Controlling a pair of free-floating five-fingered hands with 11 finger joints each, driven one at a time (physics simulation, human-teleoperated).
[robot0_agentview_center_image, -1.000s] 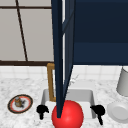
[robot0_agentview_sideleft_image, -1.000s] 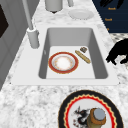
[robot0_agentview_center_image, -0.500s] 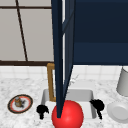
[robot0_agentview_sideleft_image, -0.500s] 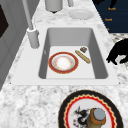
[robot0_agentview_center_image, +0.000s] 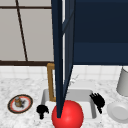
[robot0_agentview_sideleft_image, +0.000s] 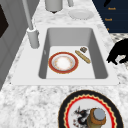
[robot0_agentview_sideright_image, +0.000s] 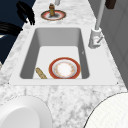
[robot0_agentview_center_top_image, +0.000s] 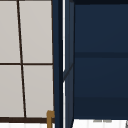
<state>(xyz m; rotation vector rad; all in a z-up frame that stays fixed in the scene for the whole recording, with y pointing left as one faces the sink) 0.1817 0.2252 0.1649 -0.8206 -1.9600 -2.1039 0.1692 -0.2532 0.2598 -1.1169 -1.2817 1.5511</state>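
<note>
My left hand (robot0_agentview_center_image: 42, 110) floats at the sink's left front corner, its fingers hanging loosely down, holding nothing. My right hand (robot0_agentview_center_image: 98, 100) floats over the sink's right rim with its fingers spread and nothing in them. Between the two sits a red ball (robot0_agentview_center_image: 68, 115), low in the front view. In the left side view the left hand (robot0_agentview_sideleft_image: 118, 51) hangs off the sink's front edge. Inside the sink (robot0_agentview_sideleft_image: 98, 60) lie a red-rimmed plate (robot0_agentview_sideleft_image: 63, 62), a tan stick (robot0_agentview_sideleft_image: 82, 56) and a small brown piece (robot0_agentview_sideleft_image: 83, 49).
An open navy cabinet door (robot0_agentview_center_image: 60, 62) hangs down the middle of the front view, to the ball's top. A patterned plate (robot0_agentview_center_image: 26, 105) carrying a small jar (robot0_agentview_center_image: 17, 102) sits on the left counter. A white plate (robot0_agentview_center_image: 118, 112) and grey canister (robot0_agentview_center_image: 123, 82) stand right. The faucet (robot0_agentview_sideleft_image: 32, 37) is behind the sink.
</note>
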